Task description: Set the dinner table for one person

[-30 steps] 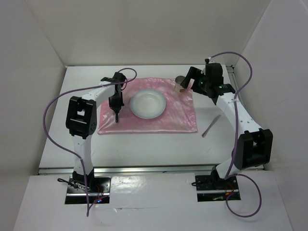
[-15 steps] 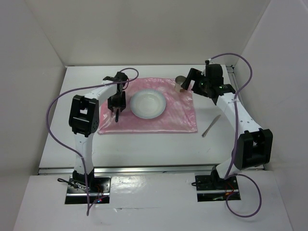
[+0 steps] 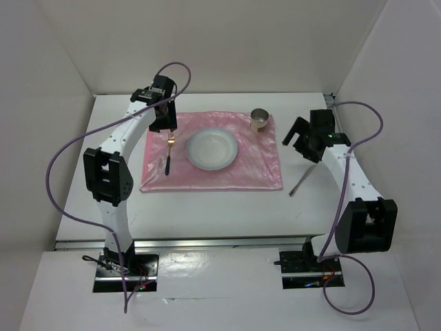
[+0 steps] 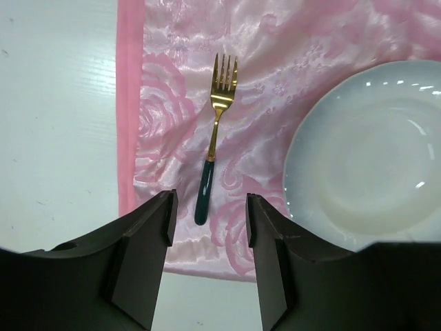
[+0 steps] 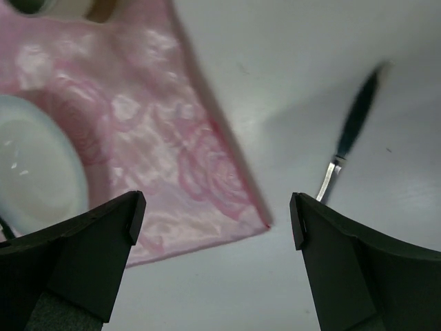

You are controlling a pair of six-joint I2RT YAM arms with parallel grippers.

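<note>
Fork (image 4: 213, 146) lies on the mat (image 4: 165, 103) below the parted, empty left hand (image 4: 209, 207); right hand (image 5: 217, 207) likewise parted, empty.

Shiny pink rose-patterned mat (image 4: 172, 103), white plate (image 4: 365, 158), gold fork (image 4: 213, 146) with dark green handle, white dinner table (image 4: 55, 103)
</note>
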